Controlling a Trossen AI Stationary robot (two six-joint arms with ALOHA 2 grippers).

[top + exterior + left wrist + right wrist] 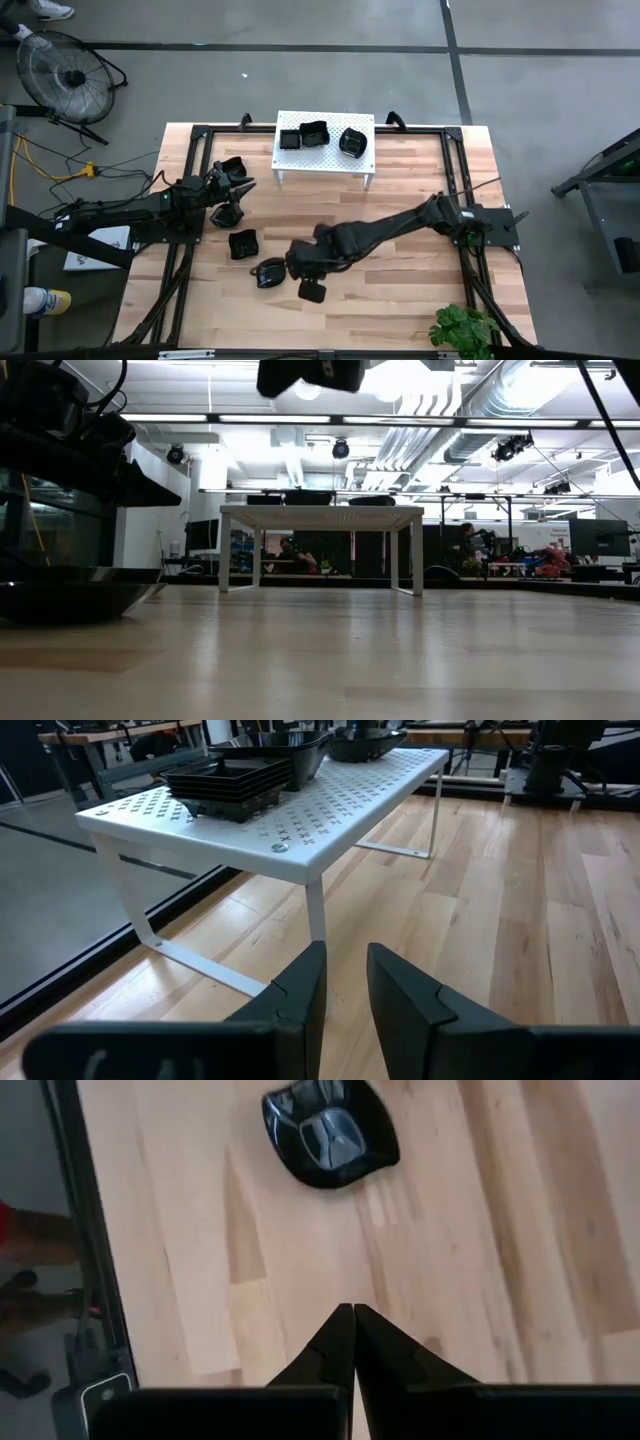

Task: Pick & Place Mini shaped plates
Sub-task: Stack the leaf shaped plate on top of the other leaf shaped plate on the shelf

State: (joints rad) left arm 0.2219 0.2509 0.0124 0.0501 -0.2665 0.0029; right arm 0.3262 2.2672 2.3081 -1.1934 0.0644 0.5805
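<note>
Here the left gripper [345, 985] hovers low over the light wooden worktop [400, 250], its jaws a narrow slot apart and holding nothing. Ahead of those jaws stands the white perforated metal stand [300, 815], with glossy black mini shaped plates [235, 782] stacked on its top. The right gripper [352, 1342] has its jaws pressed shut and empty; one rounder glossy black plate with a wavy rim [330, 1132] lies on the worktop well ahead of them. The likely trouble: those shut jaws would skid off the slick rim rather than straddle it. More black plates [243, 243] lie loose between the arms, near enough for a descending arm to knock
</note>
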